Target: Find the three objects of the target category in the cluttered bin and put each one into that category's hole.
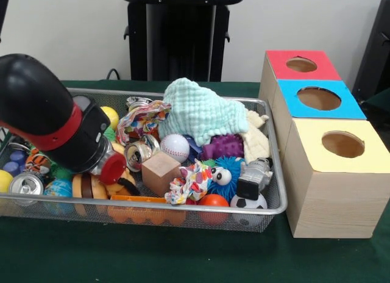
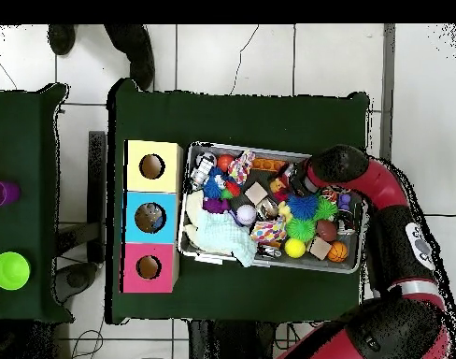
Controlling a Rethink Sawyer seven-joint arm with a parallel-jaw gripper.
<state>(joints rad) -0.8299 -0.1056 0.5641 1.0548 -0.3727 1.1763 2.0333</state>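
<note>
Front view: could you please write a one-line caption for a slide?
Sawyer arm reaches into the cluttered wire-mesh bin of toys beside the red, blue and yellow sorting boxes.

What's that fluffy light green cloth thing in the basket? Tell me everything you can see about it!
The mint-green cloth is soft-looking fabric with a bumpy, waffle-like weave. It lies crumpled in a heap on top of the toys, at the end of the wire bin nearest the three boxes, and rises above the rim. It rests partly on a cream cloth and a purple bumpy toy, beside a baseball. In the overhead view it spills toward the bin's edge. The arm is not touching it.
</note>
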